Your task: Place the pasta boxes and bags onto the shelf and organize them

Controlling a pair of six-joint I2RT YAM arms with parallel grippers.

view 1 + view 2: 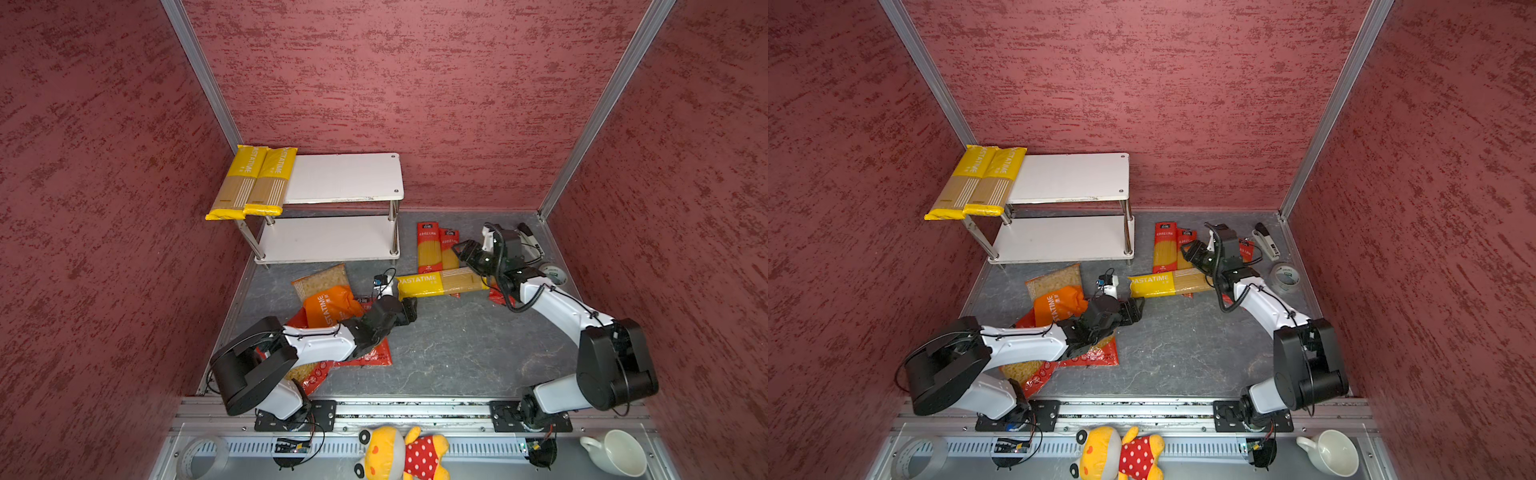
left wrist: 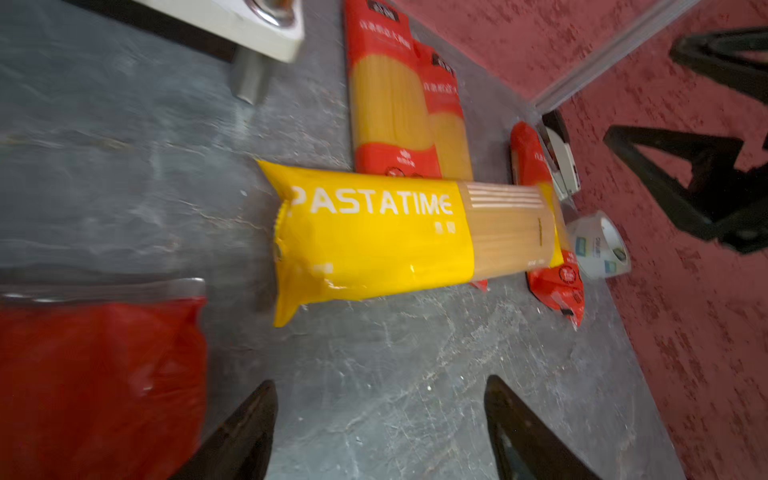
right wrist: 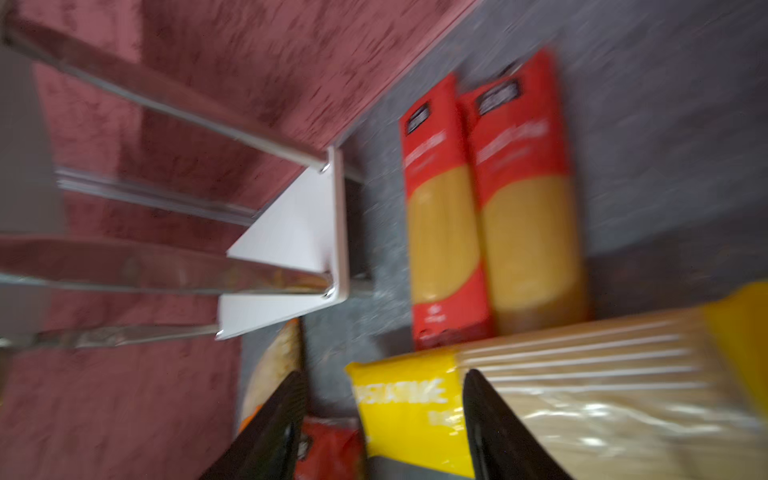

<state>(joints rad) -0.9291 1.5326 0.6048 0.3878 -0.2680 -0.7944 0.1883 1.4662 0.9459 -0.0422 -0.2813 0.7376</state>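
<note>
Right gripper [image 3: 382,374] is spread above the yellow spaghetti pack [image 1: 440,284], which lies on the floor [image 1: 436,357] across the ends of two red packs [image 1: 430,249]; left gripper [image 2: 380,380] is spread and empty, near that pack's end; two yellow packs [image 1: 251,183] overhang the shelf [image 1: 345,178] top board; only the left wrist view clearly shows a third red pack [image 2: 555,286] beside the stapler [image 2: 561,162].

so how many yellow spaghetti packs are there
3: the outer yellow pack and the inner yellow pack lie side by side on the top board of the shelf, left end; the third yellow pack lies on the table across the red packs. None looks hidden.
</note>
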